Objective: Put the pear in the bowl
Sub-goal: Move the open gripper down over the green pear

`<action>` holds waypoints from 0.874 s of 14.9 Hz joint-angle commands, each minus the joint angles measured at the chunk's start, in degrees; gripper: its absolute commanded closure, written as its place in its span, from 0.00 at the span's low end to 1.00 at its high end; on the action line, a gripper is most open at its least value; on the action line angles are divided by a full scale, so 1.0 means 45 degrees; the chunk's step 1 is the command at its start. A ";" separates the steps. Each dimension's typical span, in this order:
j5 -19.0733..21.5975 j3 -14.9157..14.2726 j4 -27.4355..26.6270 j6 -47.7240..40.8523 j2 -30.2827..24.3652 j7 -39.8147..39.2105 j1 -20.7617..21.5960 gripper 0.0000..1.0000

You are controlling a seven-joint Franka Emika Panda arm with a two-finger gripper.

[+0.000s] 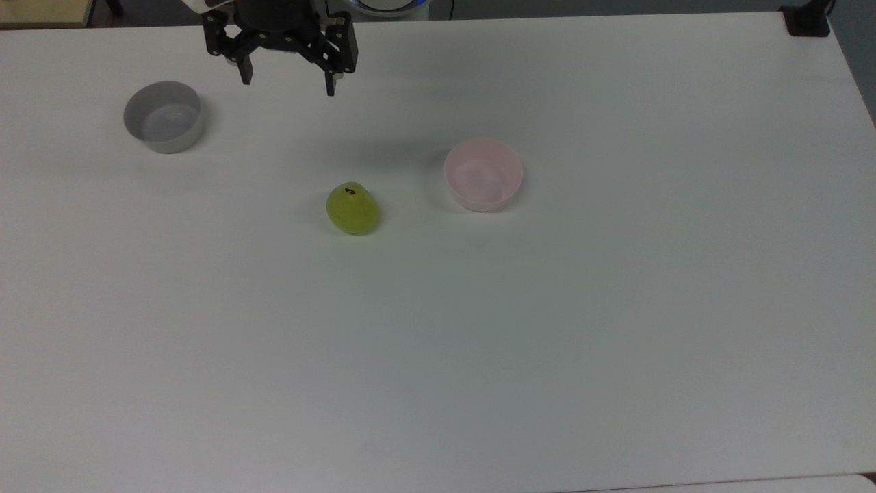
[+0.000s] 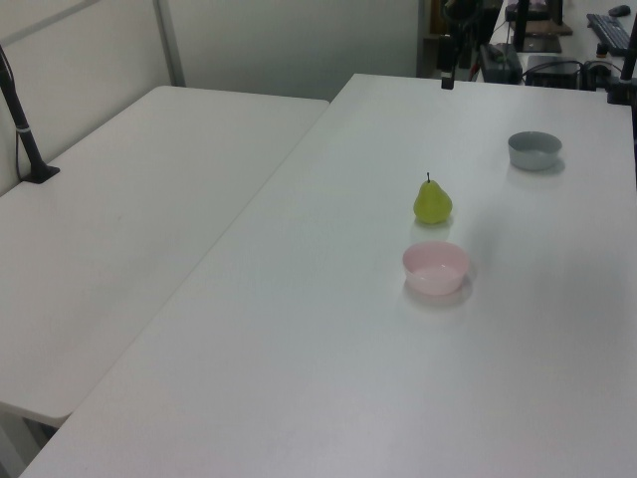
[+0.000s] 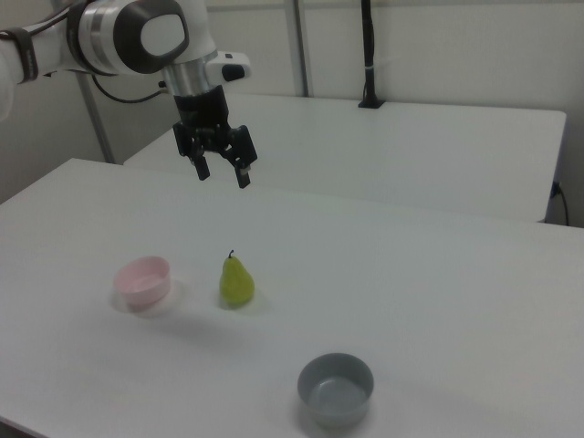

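1. Yellow-green pear (image 1: 353,209): stands upright on the white table (image 1: 479,356), dark stem up. Sits in open space between the two bowls, touching neither. In the top view it lies just left of the pink bowl; in the right view, just right of it. Not yet lifted; the task looks unstarted.

2. Pink bowl (image 1: 483,174): the target. Upright, mouth up, nothing in it. Near the pear, so the carry should be short. Its light plastic-looking wall may slide if bumped.

3. Grey bowl (image 1: 163,116): similar in size, upright, nothing in it. Well apart from the pear, at the top view's left and nearest the camera in the right view. A decoy by position; not to be used.

4. Gripper (image 1: 287,81): black, two-fingered, hanging from the arm (image 3: 137,36) in the air above the table's far edge in the top view. Jaws stand wide apart and hold nothing. Fingers point down, which suits a descent from above. It is well apart from the pear and raised clear of it in the right view.

5. Next step, as judged: travel over the pear, lower with jaws spread to either side of the body, then close. The rounded, tapering form may roll or slip if gripped too high, near the stem.

6. Second table (image 2: 129,229): adjoins the first; carries a black post (image 2: 25,139).
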 commanded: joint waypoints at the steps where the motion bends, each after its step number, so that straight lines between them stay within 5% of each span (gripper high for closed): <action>1: 0.1098 0.0398 0.0228 -0.0354 -0.0416 -0.0246 -0.0918 0.00; 13: 0.1264 0.0420 -0.0103 0.0113 0.0690 -0.1950 -0.0224 0.00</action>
